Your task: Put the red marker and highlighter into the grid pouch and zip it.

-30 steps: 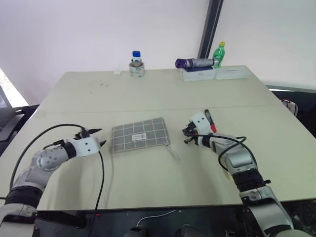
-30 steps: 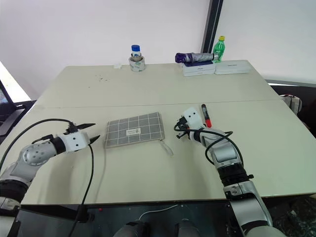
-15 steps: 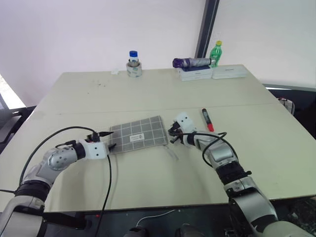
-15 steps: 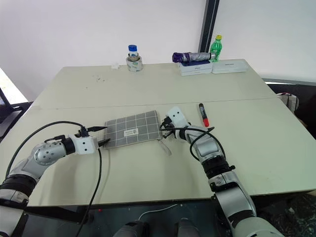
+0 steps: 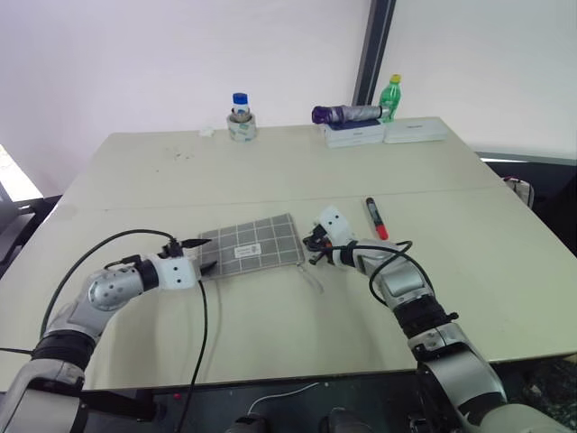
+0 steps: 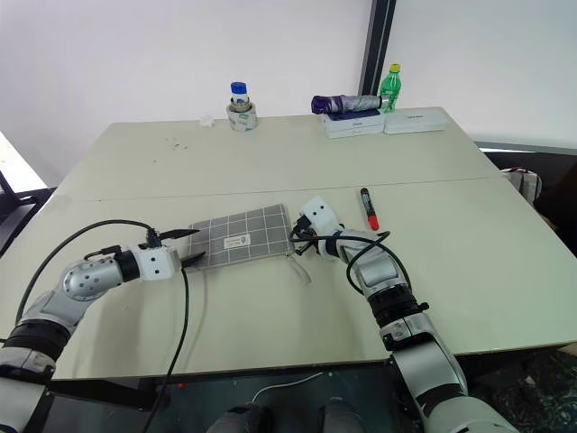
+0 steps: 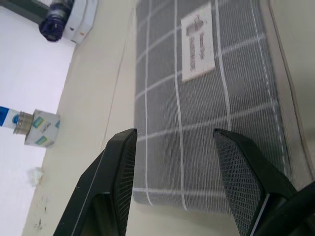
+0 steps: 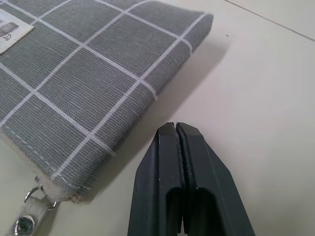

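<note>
The grid pouch (image 5: 252, 246) lies flat on the table, label up, its pale pull cord (image 5: 315, 278) trailing off the right end. My left gripper (image 5: 200, 255) is open, its fingers just above the pouch's left end. At the pouch's right end, close to the zipper corner, my right gripper (image 8: 175, 129) is shut on nothing. The red marker (image 5: 375, 217) rests on the table just right of that hand. The highlighter is out of view.
At the table's far edge stand a blue-capped bottle in a tape roll (image 5: 239, 117), a folded purple umbrella (image 5: 345, 115) on white boxes, and a green bottle (image 5: 390, 96). A black cable (image 5: 194, 334) loops from my left arm across the near table.
My right gripper has moved left, from beside the marker to the pouch's right end. My left gripper has slid right up to the pouch's left end. Pouch and marker stayed put.
</note>
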You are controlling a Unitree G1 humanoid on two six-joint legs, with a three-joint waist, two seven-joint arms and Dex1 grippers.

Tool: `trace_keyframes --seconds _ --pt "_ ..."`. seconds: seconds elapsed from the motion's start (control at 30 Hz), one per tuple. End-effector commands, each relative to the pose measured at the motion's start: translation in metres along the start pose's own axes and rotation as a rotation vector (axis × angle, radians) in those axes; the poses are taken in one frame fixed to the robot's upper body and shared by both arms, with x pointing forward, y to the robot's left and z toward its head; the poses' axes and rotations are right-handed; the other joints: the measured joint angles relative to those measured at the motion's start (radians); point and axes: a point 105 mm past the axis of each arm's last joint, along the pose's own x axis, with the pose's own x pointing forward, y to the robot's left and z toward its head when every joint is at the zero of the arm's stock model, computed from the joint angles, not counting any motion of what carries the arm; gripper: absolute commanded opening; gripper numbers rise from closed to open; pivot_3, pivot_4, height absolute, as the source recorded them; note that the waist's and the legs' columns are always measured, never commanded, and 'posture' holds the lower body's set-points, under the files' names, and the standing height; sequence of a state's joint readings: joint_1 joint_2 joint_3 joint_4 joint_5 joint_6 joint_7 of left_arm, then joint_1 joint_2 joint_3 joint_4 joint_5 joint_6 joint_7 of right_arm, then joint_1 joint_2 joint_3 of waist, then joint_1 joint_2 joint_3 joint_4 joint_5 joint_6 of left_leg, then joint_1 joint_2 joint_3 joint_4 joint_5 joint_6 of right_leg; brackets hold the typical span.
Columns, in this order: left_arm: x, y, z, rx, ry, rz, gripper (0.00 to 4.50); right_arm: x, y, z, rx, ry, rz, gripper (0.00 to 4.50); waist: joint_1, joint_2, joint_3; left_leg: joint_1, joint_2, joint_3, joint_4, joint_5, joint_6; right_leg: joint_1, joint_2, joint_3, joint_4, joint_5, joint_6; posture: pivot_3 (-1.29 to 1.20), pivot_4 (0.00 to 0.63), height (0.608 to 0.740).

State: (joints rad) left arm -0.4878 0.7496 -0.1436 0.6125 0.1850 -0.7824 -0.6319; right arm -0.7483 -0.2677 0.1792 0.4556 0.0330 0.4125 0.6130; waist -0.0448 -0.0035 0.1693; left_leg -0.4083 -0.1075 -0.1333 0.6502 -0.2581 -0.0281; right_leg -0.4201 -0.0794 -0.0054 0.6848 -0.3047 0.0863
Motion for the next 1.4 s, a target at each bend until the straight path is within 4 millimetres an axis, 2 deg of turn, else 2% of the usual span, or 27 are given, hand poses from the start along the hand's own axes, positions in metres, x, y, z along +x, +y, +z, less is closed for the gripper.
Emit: trace_keyframes --seconds 0.03,0.2,0.33,0.53,0.63,0.8,1.37,1.4 --pt "-0.005 0.019 0.010 -0.012 -0.034 0.066 2.59 -0.007 -0.013 0.025 -0.050 -0.070 -0.037 0.06 -0.001 0.000 0.000 0.000 0.000 0.000 0.000 0.000 0.000 0.000 0.000 0.000 0.000 0.000 0.000 0.00 0.150 0.740" --pt "-0.027 0.044 0.002 -0.003 0.020 0.108 2.59 -0.012 -0.015 0.027 -0.059 -0.079 -0.043 0.06 -0.003 0.000 0.000 0.000 0.000 0.000 0.000 0.000 0.000 -0.001 0.000 0.000 0.000 0.000 0.000 0.00 0.150 0.740" --pt "-0.048 0.054 -0.012 0.010 0.095 0.079 2.59 -0.013 -0.012 0.024 -0.060 -0.078 -0.039 0.06 -0.002 0.000 0.000 0.000 0.000 0.000 -0.001 0.000 -0.001 -0.001 0.001 0.001 0.000 0.000 0.000 0.00 0.150 0.740" --pt "-0.070 0.047 -0.034 -0.031 0.194 -0.017 2.59 -0.010 -0.002 0.022 -0.056 -0.081 -0.032 0.06 0.000 0.000 0.000 0.000 0.000 0.000 0.000 0.000 -0.001 -0.001 0.001 0.001 0.000 0.000 0.000 0.00 0.150 0.740" --pt "-0.069 0.037 -0.041 -0.069 0.208 -0.073 2.59 -0.008 0.003 0.023 -0.048 -0.090 -0.031 0.06 0.000 0.000 0.000 0.000 0.000 0.000 0.000 0.000 0.000 -0.001 0.001 0.001 0.001 0.000 0.000 0.00 0.150 0.740" --pt "-0.055 0.018 -0.044 -0.192 0.188 -0.197 2.59 -0.008 0.009 0.022 -0.045 -0.093 -0.032 0.06 0.002 -0.001 -0.001 0.000 0.000 0.000 0.001 0.000 0.000 0.000 0.000 0.001 0.001 0.000 0.000 0.00 0.150 0.740" --pt "-0.031 0.001 -0.040 -0.184 0.141 -0.341 2.59 -0.012 0.007 0.019 -0.031 -0.095 -0.073 0.06 -0.001 -0.002 -0.001 0.000 0.000 0.000 0.001 0.001 0.000 -0.001 0.001 0.001 0.002 0.000 0.000 0.00 0.150 0.740" --pt "-0.030 0.001 -0.039 -0.185 0.136 -0.343 2.84 -0.012 0.007 0.019 -0.031 -0.094 -0.073 0.01 -0.001 -0.002 -0.001 0.000 0.000 0.000 0.001 0.001 0.000 -0.001 0.001 0.001 0.002 0.000 0.000 0.00 0.150 0.740"
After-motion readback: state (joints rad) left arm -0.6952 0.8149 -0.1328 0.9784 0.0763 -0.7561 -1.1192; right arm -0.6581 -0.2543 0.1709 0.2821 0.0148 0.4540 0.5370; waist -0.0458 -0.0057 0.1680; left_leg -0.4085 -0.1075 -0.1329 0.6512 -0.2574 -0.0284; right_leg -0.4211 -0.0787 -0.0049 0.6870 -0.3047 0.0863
